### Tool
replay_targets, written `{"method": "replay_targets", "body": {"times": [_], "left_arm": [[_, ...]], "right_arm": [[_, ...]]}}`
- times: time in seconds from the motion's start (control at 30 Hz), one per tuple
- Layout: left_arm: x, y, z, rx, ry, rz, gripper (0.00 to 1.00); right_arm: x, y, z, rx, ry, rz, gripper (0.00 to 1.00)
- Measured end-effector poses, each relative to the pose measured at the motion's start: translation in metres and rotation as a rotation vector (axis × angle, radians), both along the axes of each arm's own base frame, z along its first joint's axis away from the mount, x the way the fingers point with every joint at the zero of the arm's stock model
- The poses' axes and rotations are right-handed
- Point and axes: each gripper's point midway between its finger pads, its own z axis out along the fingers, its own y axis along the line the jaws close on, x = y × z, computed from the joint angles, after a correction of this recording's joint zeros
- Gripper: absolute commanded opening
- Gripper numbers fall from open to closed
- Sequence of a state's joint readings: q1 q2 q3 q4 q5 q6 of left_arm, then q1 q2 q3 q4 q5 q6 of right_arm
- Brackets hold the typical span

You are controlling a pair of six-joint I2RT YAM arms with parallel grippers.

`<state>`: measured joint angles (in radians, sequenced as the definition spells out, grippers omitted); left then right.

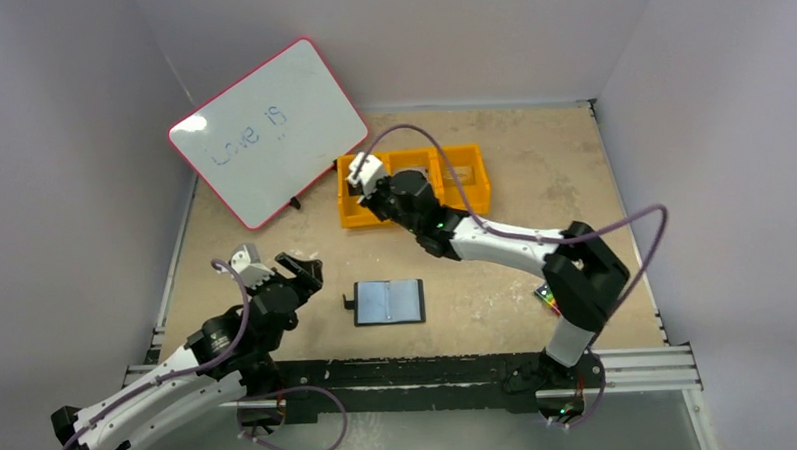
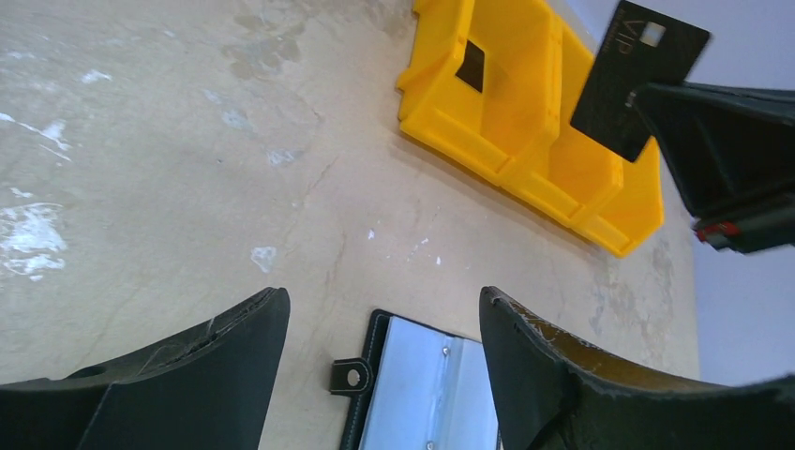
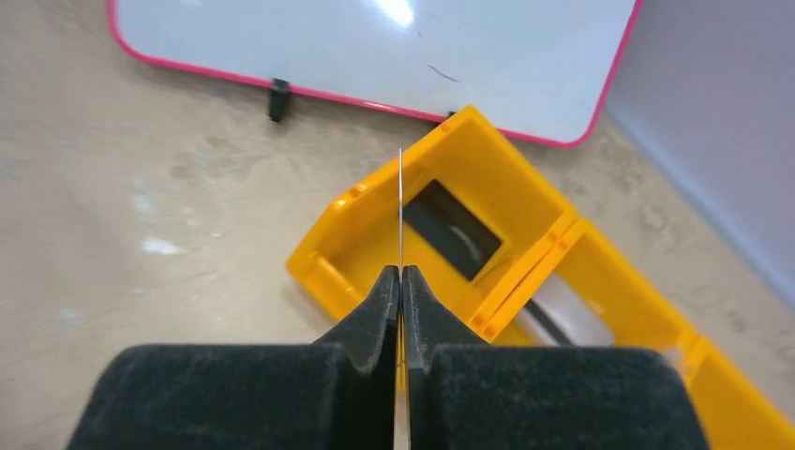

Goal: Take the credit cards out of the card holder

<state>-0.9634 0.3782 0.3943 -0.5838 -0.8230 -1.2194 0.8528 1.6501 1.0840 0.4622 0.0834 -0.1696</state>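
The black card holder (image 1: 388, 301) lies open and flat on the table, its grey-clear sleeves facing up and its snap tab (image 2: 353, 377) on the left. My left gripper (image 1: 301, 271) is open and empty just left of it; in the left wrist view the holder (image 2: 422, 394) lies between my spread fingers. My right gripper (image 1: 371, 186) is shut on a black credit card (image 2: 637, 80) above the left compartment of the orange tray (image 1: 479, 207). The right wrist view shows that card edge-on (image 3: 400, 206). Another black card (image 3: 450, 230) lies in the left compartment and a silvery-grey card (image 3: 562, 314) in the middle one.
A pink-rimmed whiteboard (image 1: 266, 130) stands propped at the back left, just left of the tray. A pack of coloured markers (image 1: 547, 295) lies partly hidden by the right arm's elbow. Grey walls enclose the table on three sides.
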Motion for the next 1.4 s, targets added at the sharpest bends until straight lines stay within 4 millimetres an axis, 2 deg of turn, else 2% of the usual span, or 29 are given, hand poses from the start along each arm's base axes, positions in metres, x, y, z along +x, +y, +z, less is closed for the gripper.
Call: {"method": "replay_targets", "body": {"times": [0.1, 0.3, 0.43, 0.73, 1.0, 1.2, 1.4], "left_arm": [[-0.002, 0.008, 0.005, 0.022, -0.001, 0.019, 0.75], [-0.005, 0.020, 0.013, 0.039, -0.014, 0.041, 0.77], [-0.005, 0.024, 0.017, 0.042, -0.022, 0.048, 0.79], [-0.007, 0.027, 0.021, 0.045, -0.026, 0.050, 0.80], [-0.009, 0.033, 0.025, 0.024, -0.040, 0.062, 0.80], [-0.010, 0.037, 0.028, 0.022, -0.049, 0.073, 0.80], [-0.010, 0.037, 0.029, 0.016, -0.054, 0.073, 0.80]], "right_arm": [[0.023, 0.013, -0.015, -0.168, -0.099, -0.019, 0.00], [0.055, 0.009, -0.048, -0.424, -0.196, -0.049, 0.00], [0.062, 0.010, -0.068, -0.535, -0.228, -0.005, 0.00], [0.084, 0.026, -0.081, -0.659, -0.288, 0.054, 0.00], [0.098, 0.024, -0.111, -0.761, -0.280, 0.091, 0.00], [0.102, 0.023, -0.110, -0.791, -0.304, 0.132, 0.00], [0.117, 0.024, -0.105, -0.805, -0.337, 0.135, 0.00]]}}
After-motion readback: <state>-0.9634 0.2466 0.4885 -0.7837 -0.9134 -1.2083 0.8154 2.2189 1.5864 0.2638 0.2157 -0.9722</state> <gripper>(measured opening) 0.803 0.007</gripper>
